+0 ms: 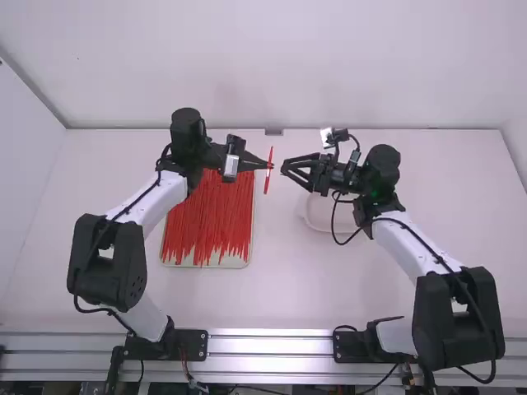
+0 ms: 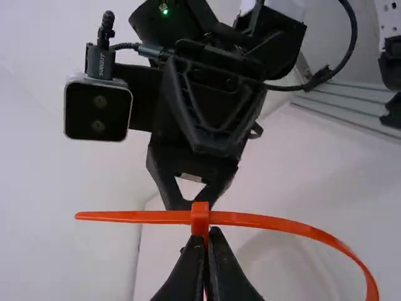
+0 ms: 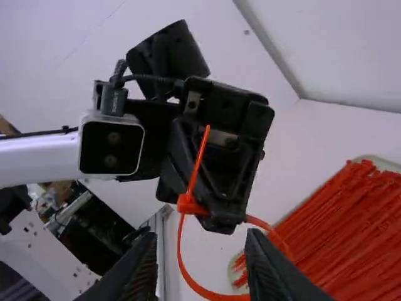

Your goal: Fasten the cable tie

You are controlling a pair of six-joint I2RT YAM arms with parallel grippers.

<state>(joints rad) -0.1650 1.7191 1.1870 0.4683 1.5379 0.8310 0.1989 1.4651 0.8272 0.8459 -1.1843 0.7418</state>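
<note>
Curving red cable tie [image 2: 263,221], left end effector [image 2: 205,242] clamping it, right end effector [image 3: 202,240] spread

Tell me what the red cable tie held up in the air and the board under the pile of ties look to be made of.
Cable tie: probably flexible plastic, likely nylon. The strap is smooth and slightly glossy, bends in a curve and has a moulded head.
Board: pale tan, matte and flat with rounded corners. It may be wood or cardboard; I cannot tell which.

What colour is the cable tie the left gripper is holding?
The cable tie is plain orange-red; clearest in the left wrist view.
</note>
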